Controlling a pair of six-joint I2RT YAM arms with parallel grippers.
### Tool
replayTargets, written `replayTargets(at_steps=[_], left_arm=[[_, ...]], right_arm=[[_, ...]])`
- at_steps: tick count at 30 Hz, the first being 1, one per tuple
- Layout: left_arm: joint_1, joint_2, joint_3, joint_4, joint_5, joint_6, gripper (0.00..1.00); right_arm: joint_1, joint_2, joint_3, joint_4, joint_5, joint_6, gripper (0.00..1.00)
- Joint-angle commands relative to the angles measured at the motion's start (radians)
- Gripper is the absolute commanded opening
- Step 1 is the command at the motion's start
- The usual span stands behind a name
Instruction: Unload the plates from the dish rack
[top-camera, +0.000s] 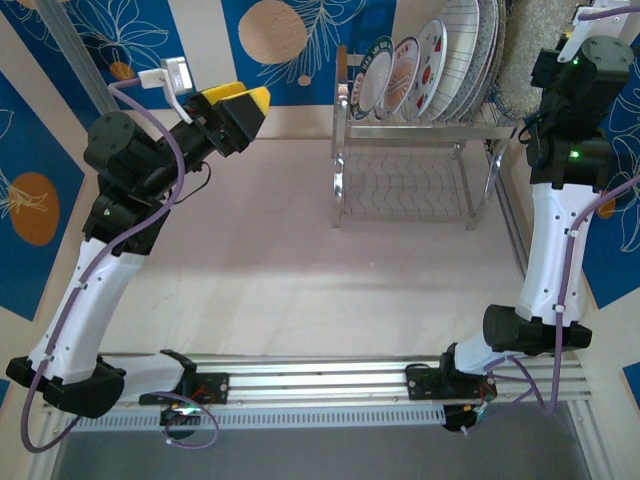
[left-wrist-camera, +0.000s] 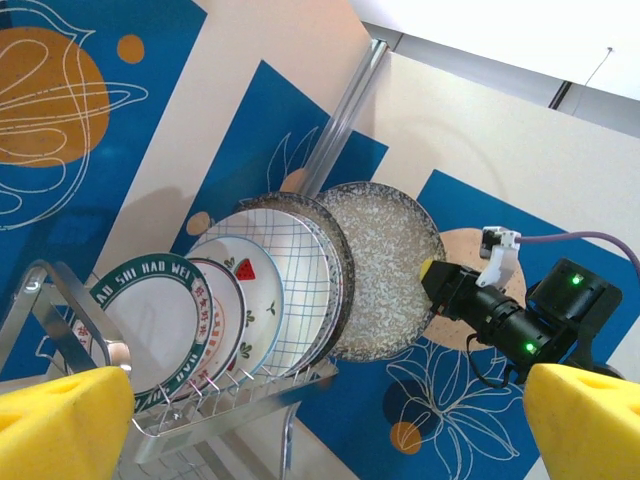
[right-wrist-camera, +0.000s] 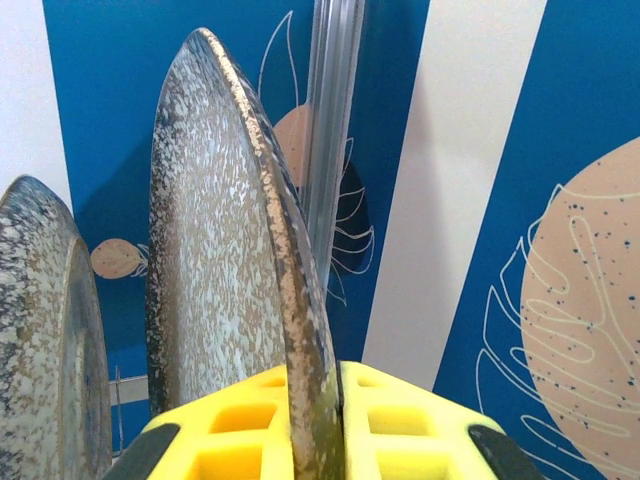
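The steel dish rack (top-camera: 420, 130) stands at the back of the table with several plates upright in its upper shelf. From the left these are a dark-rimmed lettered plate (left-wrist-camera: 150, 320), a floral one (left-wrist-camera: 222, 312), a watermelon one (left-wrist-camera: 255, 285), a grid-lined one (left-wrist-camera: 295, 265) and a speckled grey one (right-wrist-camera: 40, 330). My right gripper (right-wrist-camera: 315, 400) is shut on the rim of another speckled grey plate (right-wrist-camera: 220, 250), which stands upright just right of the row (left-wrist-camera: 385, 265). My left gripper (left-wrist-camera: 320, 440) hangs wide open left of the rack (top-camera: 245, 105), holding nothing.
A blue and cream patterned backdrop with a vertical metal pole (left-wrist-camera: 345, 110) stands close behind the rack. The rack's wavy lower shelf (top-camera: 405, 185) holds nothing. Bare pale tabletop (top-camera: 270, 260) stretches in front of and left of the rack.
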Motion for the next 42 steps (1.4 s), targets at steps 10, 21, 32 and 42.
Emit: replayTargets(at_steps=[10,21,32,42], left_arm=[[-0.011,0.016,0.056,0.074,0.045,-0.034,1.0],[-0.011,0.009,0.026,0.098,0.058,-0.053,1.0],[-0.02,0.033,0.013,0.097,0.102,-0.119,1.0],[-0.092,0.09,-0.01,0.069,0.15,-0.218,0.99]], right_arm=[[0.001,-0.126,0.115,0.249,0.047,0.012,0.0],[0.006,-0.147,0.154,0.188,0.064,0.04,0.0],[0.009,-0.191,0.193,0.042,0.122,0.103,0.0],[0.061,-0.2,0.24,-0.172,0.18,0.211,0.0]])
